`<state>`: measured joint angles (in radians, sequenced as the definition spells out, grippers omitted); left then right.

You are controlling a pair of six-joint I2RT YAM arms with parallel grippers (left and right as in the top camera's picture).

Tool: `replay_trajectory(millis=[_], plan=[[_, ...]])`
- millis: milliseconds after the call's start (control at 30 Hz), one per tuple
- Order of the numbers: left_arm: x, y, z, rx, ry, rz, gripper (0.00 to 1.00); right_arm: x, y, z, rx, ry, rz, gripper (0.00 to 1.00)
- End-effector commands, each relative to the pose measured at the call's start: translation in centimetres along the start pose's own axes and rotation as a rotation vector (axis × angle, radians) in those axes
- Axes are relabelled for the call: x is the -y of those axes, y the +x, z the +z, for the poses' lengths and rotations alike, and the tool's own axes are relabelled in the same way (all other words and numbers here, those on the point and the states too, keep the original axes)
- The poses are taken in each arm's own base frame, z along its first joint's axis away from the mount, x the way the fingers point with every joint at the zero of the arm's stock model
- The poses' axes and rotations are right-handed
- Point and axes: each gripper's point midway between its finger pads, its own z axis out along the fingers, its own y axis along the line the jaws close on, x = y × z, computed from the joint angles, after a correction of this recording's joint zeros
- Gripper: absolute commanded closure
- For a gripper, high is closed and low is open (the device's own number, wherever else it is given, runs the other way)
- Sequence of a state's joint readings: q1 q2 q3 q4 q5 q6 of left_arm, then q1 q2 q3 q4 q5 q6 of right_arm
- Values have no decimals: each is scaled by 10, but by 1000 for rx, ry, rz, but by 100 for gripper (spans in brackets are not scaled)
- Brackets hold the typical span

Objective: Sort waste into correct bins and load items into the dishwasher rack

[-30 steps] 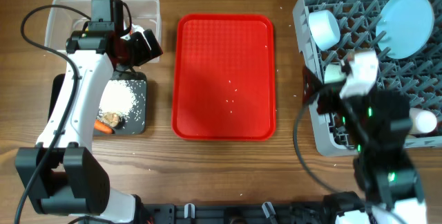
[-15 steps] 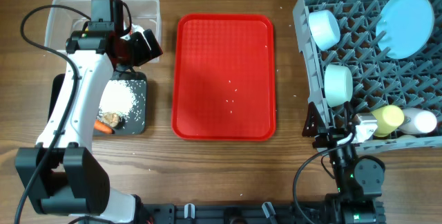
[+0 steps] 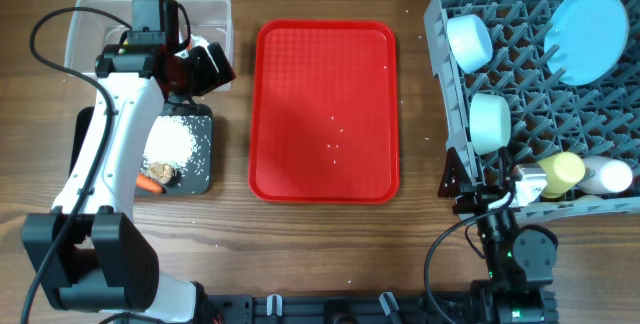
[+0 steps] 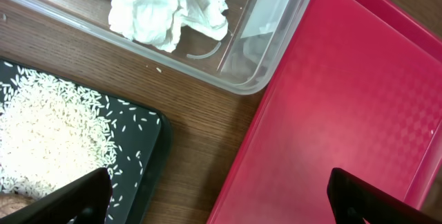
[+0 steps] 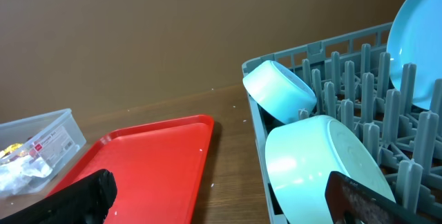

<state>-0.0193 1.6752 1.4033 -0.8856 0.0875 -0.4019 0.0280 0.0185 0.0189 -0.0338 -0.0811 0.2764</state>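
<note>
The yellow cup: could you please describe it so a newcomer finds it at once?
Find the grey dishwasher rack on the right. At its near edge lie two small cups; the yellow cup is the left one, beside a paler cup.

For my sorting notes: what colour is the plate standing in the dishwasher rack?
Pale blue. The plate shows best in the overhead view.

Tub (image 3: 216,10) behind rice tray (image 3: 205,179), flat tray (image 3: 325,84) centre, rack (image 3: 437,34) right.

Red tray (image 3: 325,64), grey rack (image 3: 522,66), pale blue plate (image 3: 588,22).
</note>
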Motion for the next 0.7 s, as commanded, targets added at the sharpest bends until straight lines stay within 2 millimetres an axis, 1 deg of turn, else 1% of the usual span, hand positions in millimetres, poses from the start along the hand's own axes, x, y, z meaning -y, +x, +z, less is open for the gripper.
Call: replay_trajectory(millis=[0, 33, 67, 100, 133, 167, 200, 233, 300, 333, 400, 433, 500, 567, 667], plan=[[18, -8, -26, 82, 58, 33, 0, 3, -3, 0, 13, 16, 14, 0], [31, -12, -37, 135, 95, 83, 0, 3, -3, 0, 13, 16, 14, 0], [51, -18, -54, 229, 153, 189, 0, 3, -3, 0, 13, 16, 14, 0], [67, -14, -71, 313, 201, 294, 0, 3, -3, 0, 13, 16, 14, 0], [74, -11, -86, 399, 229, 348, 0, 3, -3, 0, 13, 16, 14, 0], [70, -4, -98, 479, 253, 356, 0, 3, -3, 0, 13, 16, 14, 0], [64, 2, -105, 524, 270, 354, 0, 3, -3, 0, 13, 16, 14, 0], [51, 12, -111, 586, 286, 341, 0, 3, -3, 0, 13, 16, 15, 0], [25, 26, -117, 678, 304, 290, 0, 3, -3, 0, 13, 16, 14, 0], [4, 38, -115, 730, 308, 245, 0, 3, -3, 0, 13, 16, 14, 0], [-27, 60, -109, 811, 315, 179, 0, 3, -3, 0, 13, 16, 14, 0], [-36, 68, -106, 854, 323, 169, 0, 3, -3, 0, 13, 16, 14, 0], [-46, 82, -101, 928, 354, 156, 0, 3, -3, 0, 13, 16, 14, 0], [-56, 96, -90, 973, 381, 120, 0, 3, -3, 0, 13, 16, 15, 0], [-62, 102, -85, 1002, 383, 116, 0, 3, -3, 0, 13, 16, 14, 0]])
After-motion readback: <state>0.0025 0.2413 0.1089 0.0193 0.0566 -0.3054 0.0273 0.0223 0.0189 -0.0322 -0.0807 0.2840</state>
